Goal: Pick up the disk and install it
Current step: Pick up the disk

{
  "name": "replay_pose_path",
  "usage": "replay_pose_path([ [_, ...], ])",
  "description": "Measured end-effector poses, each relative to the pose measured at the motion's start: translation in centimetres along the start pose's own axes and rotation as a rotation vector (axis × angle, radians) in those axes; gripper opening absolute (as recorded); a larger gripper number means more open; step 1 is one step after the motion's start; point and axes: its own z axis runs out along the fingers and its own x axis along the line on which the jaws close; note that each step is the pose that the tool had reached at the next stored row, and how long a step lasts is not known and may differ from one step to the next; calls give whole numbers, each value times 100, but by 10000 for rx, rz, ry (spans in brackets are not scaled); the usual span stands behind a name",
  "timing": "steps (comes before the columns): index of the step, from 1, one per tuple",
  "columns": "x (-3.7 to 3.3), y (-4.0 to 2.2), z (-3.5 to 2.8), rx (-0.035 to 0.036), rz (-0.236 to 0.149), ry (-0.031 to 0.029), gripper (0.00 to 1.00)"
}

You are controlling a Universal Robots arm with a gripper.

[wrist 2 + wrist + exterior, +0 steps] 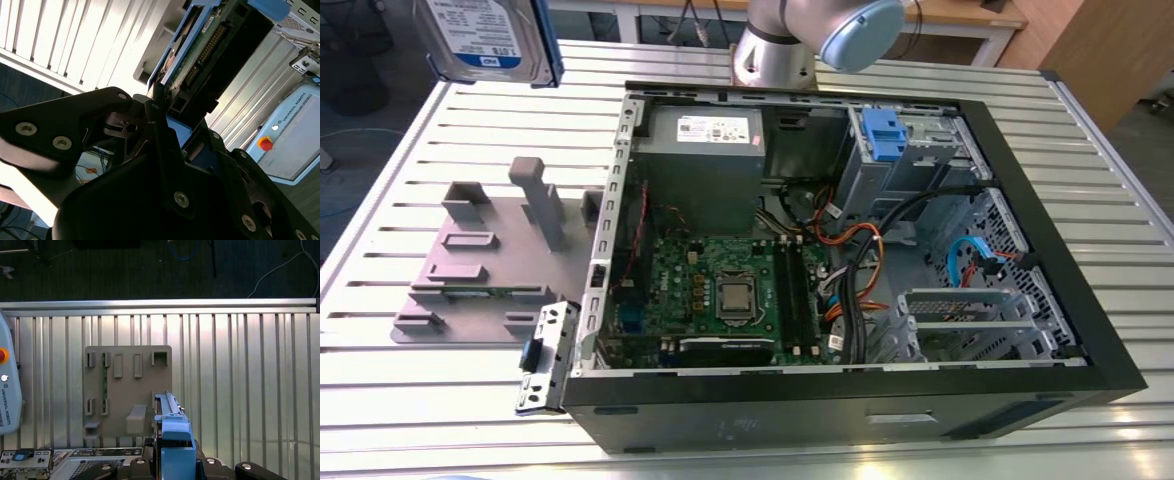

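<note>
**Disk lifted, not yet installed**

Pick-up: judged complete. The disk [487, 40] hangs clear of the surface [440, 420] at the exterior view's upper left. Its label faces the camera and it touches nothing below it. In the second wrist view the tool [161, 102] is clamped on one end of the disk. The first wrist view shows the disk edge-on, with a blue rail towards the camera, above the grey holder [127, 390].

Holder: it lies on the surface beside the case [1067, 340]. One thin green board [105, 385] stands in a slot.

Install: outstanding. The open case lies well apart from the disk. The bay [914, 160] at the case's far corner carries a blue clip [881, 130] and, as far as can be seen, is not yet filled.
</note>
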Motion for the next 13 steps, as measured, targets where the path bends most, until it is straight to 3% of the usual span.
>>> replay_pose_path([
  [13,-1,-47,0,1,0,0,36],
])
